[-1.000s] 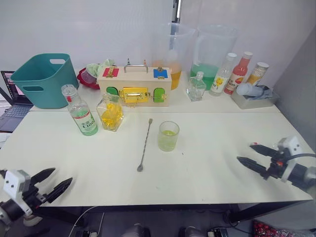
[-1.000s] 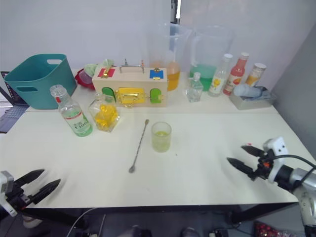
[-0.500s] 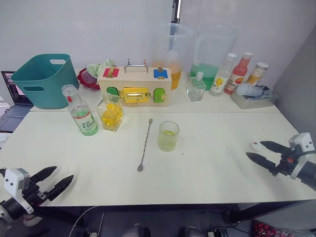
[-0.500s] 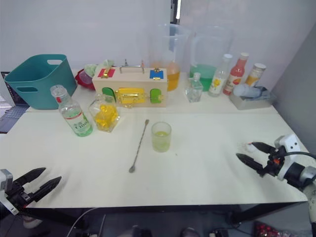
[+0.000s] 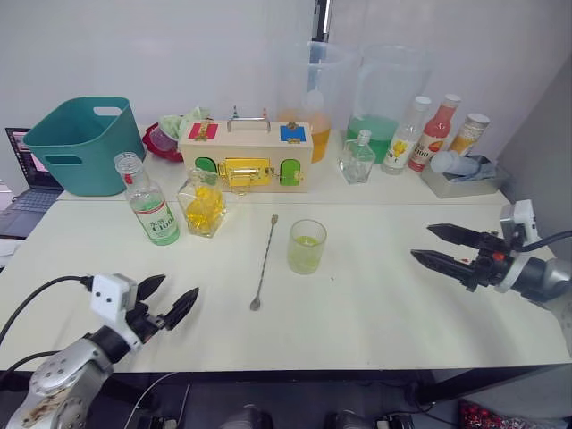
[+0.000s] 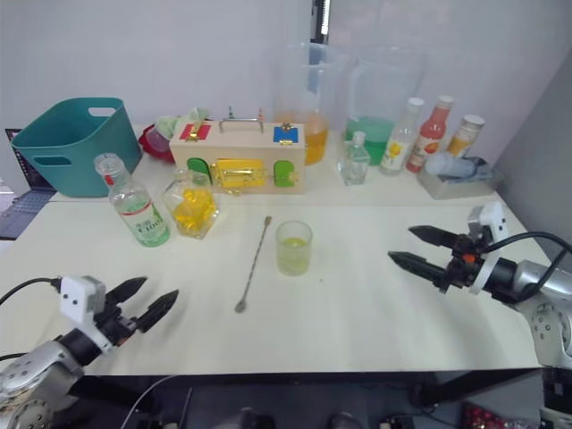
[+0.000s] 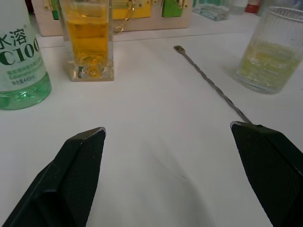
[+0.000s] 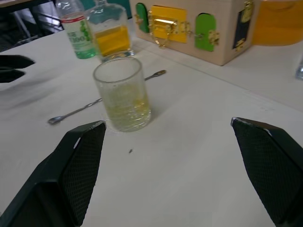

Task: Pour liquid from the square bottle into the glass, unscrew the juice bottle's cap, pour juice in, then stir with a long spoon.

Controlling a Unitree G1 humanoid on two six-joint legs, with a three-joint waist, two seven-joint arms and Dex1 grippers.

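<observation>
— Hands first, please: where do they sit?

— Left hand [image 5: 167,302] hovers low over the near left part of the bench [image 5: 375,304], fingers spread apart and grasping nothing. From where I sit at the controls, its wrist camera looks between those fingers toward the bottles and the spoon.

— What stands behind it?

— A teal basket [image 5: 76,143] at the far left. Nearer the middle, the juice bottle [image 5: 148,202] stands upright with no cap on its neck, pale green drink low inside. Just beside it, to the right, stands the square bottle [image 5: 203,205], holding yellow liquid.

— And in the middle?

— Behind those, a wooden latch box [image 5: 246,155] with coloured doors. In front, the long spoon [image 5: 264,262] lies flat on the bench, its small bowl toward me. Just right of it stands the glass [image 5: 307,247], upright, with a little yellowish-green liquid at the bottom. Spoon and glass are near but apart.

— The right side?

— Two tall pitchers [image 5: 386,96] and several small bottles line the back. My right hand [image 5: 445,248] hangs above the bench well right of the glass, fingers released and wide, pointing toward the glass, carrying nothing.
</observation>
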